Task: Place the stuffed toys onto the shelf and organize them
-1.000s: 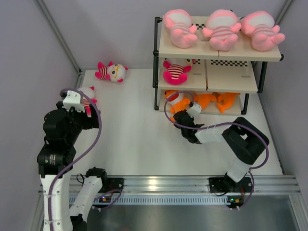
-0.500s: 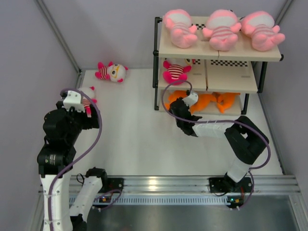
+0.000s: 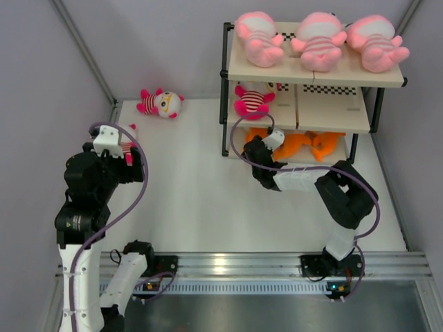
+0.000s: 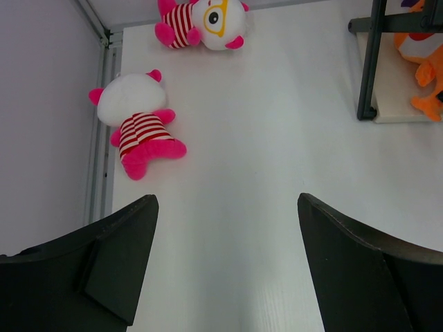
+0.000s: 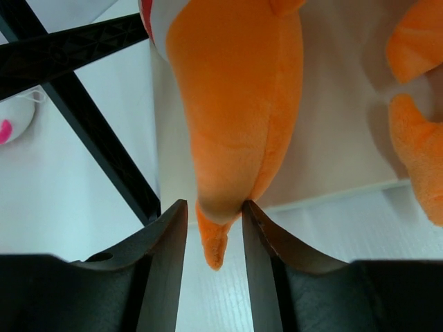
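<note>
The shelf [image 3: 315, 75] stands at the far right. Three pale pink toys [image 3: 318, 34] lie on its top board and one hot-pink toy [image 3: 252, 102] on the middle board. Two orange fish [image 3: 309, 144] lie on the bottom board. My right gripper [image 3: 260, 140] is at the bottom tier's left end, letting go of a third orange fish [image 5: 235, 97]; its jaws are at the tail end [image 5: 213, 207]. Two hot-pink toys lie on the table: one face-down [image 4: 138, 124] ahead of my open, empty left gripper [image 4: 225, 200], one [image 4: 204, 21] farther back.
The shelf's black corner post [image 5: 104, 145] and cross brace stand just left of the fish at my right gripper. A grey wall and metal rail [image 4: 100, 138] run along the table's left edge beside the near hot-pink toy. The shelf's front left post [image 4: 370, 62] shows at the right.
My right gripper has moved the orange fish a little up and farther into the bottom tier's left end. The left arm has barely moved.
</note>
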You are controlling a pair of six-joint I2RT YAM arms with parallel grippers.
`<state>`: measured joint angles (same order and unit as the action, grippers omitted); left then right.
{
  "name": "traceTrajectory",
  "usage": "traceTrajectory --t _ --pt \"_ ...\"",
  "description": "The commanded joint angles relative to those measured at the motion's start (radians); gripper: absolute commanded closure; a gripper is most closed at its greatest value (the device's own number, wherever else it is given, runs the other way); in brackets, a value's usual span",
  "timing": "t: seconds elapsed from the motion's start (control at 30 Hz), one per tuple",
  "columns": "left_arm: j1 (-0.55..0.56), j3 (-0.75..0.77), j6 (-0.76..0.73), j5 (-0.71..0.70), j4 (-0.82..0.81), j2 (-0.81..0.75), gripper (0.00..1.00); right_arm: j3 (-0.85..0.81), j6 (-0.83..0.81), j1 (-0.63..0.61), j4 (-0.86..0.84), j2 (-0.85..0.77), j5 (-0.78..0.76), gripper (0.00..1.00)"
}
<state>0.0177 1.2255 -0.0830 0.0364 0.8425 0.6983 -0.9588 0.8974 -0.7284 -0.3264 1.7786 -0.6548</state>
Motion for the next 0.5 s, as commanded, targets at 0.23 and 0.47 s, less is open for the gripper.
traceTrajectory --t 0.23,0.47 --pt "-0.001 -0.061 -0.009 0.034 -0.02 0.085 0.12 0.046 -0.075 -0.012 -0.023 -0.122 -0.057 0.38" --pt "-0.002 -0.078 -0.003 -0.026 -0.152 0.322 0.17 0.104 -0.147 -0.023 -0.037 -0.209 -0.052 0.28"
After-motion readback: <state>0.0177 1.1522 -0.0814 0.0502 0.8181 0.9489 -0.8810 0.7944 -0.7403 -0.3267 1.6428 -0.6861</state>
